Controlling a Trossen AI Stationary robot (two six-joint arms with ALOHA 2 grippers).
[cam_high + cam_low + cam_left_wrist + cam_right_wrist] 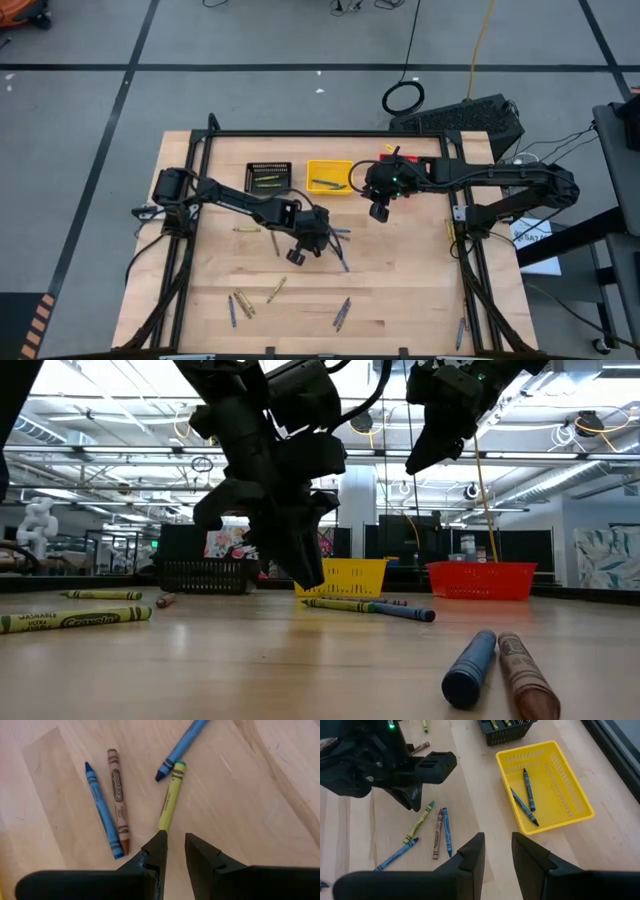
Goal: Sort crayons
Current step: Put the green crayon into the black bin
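Note:
Crayons lie flat on the wooden table. An olive-yellow crayon (170,795), two blue crayons (102,810) (180,747) and a brownish-red one (119,800) lie just ahead of my left gripper (175,842). It is narrowly open and empty, low over the table's middle (300,250), with one fingertip close to the olive-yellow crayon's end. My right gripper (497,845) is narrowly open and empty, high above the table (380,210) beside the yellow basket (545,785), which holds two blue crayons. The black basket (268,178) holds olive-yellow crayons.
A red basket (480,580) stands at the far side, right of the yellow basket. More crayons lie scattered near the front edge (245,300) (342,312), at the left (247,230) and at the right front (460,335). A black frame rims the table (320,133).

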